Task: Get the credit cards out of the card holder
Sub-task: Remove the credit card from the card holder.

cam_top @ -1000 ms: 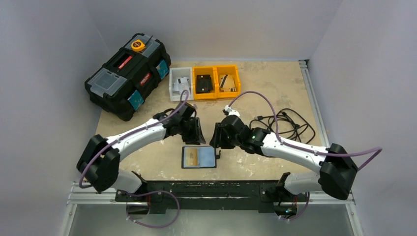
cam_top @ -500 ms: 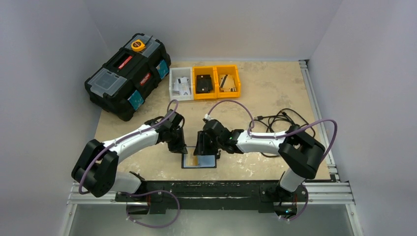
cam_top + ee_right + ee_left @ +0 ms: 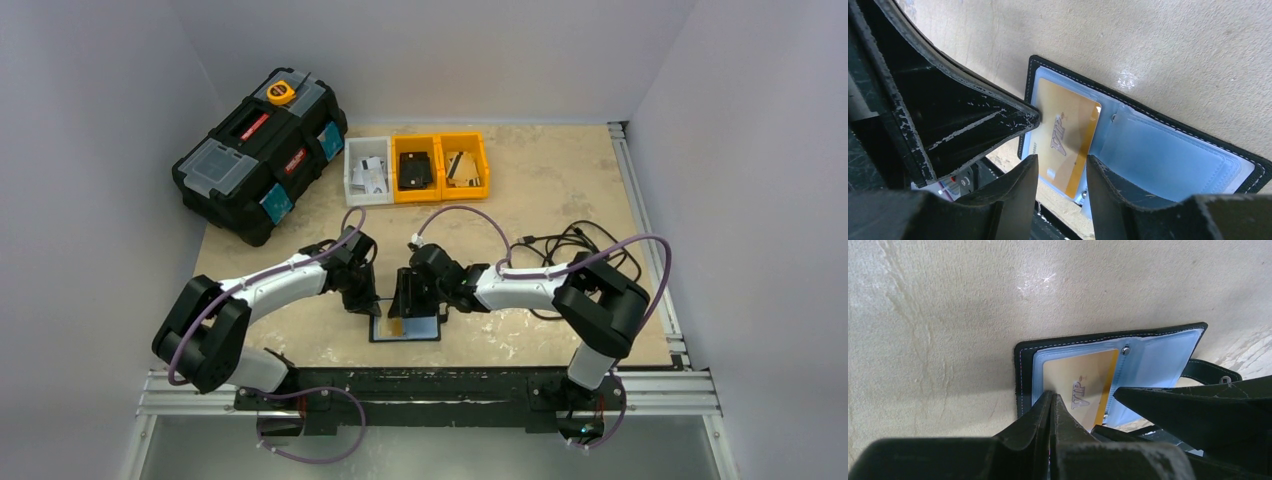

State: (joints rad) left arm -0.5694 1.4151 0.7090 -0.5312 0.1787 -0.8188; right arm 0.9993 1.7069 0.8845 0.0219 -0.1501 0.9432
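From above, you have the open card holder [image 3: 428,328] lying flat at the table's 6 o'clock edge, its long axis running 9 to 3. The left gripper [image 3: 372,305] and right gripper [image 3: 408,305] crowd its 9 o'clock half.

In the left wrist view, your left gripper [image 3: 1051,399] has its fingers pressed together, tip on the gold credit card [image 3: 1083,380] at the holder's edge. It seems to be pinning the holder.

In the right wrist view, the right gripper [image 3: 1062,162] stands spread across the card's [image 3: 1065,127] 6 o'clock end. The card's long axis runs roughly 1 to 7. Extraction looks just begun, so next close on that end and draw toward 4.
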